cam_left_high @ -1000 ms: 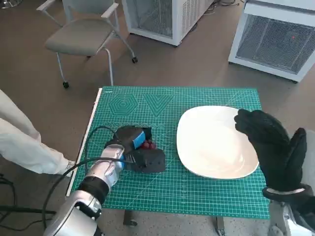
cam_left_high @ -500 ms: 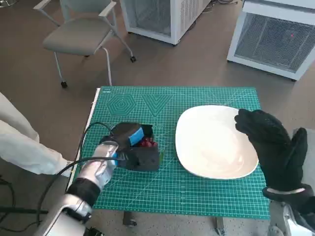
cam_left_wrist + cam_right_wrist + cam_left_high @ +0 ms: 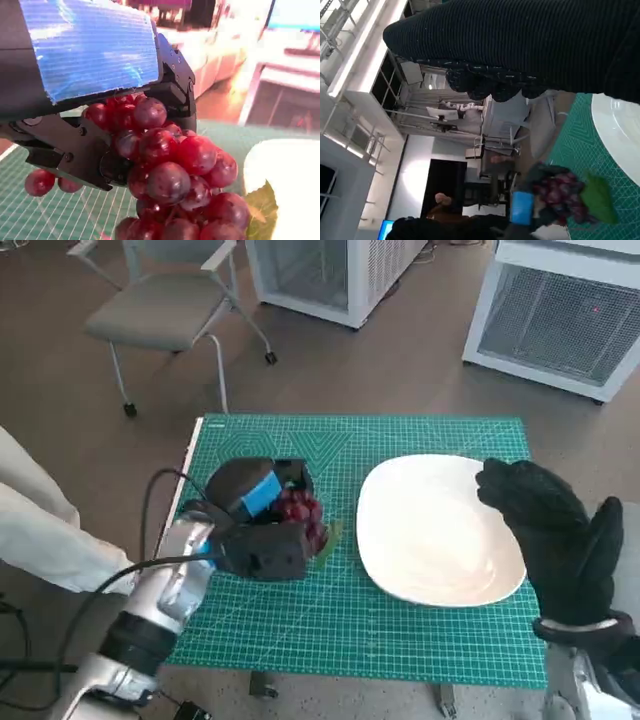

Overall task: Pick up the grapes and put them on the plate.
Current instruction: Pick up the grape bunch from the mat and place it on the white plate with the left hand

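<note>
A bunch of red grapes (image 3: 302, 514) with a green leaf (image 3: 328, 540) hangs in my left hand (image 3: 258, 518), which grips it a little above the green cutting mat (image 3: 330, 620), left of the plate. The left wrist view shows the grapes (image 3: 172, 175) close up, held between the black fingers (image 3: 75, 150). The white plate (image 3: 430, 530) lies on the mat's right half with nothing on it. My right hand (image 3: 555, 540) in its black glove hovers over the plate's right edge, fingers apart, holding nothing. The right wrist view shows the grapes (image 3: 560, 197) and the plate (image 3: 620, 130).
A grey chair (image 3: 165, 310) stands on the floor beyond the table's far left. White cabinets (image 3: 560, 310) stand at the back. A person's pale trouser leg is at the left edge. A black cable (image 3: 150, 530) runs along my left forearm.
My left hand has lifted the grapes off the mat and tilted up; the bunch now shows more fully and sits slightly nearer the plate. The right hand has stayed put.
</note>
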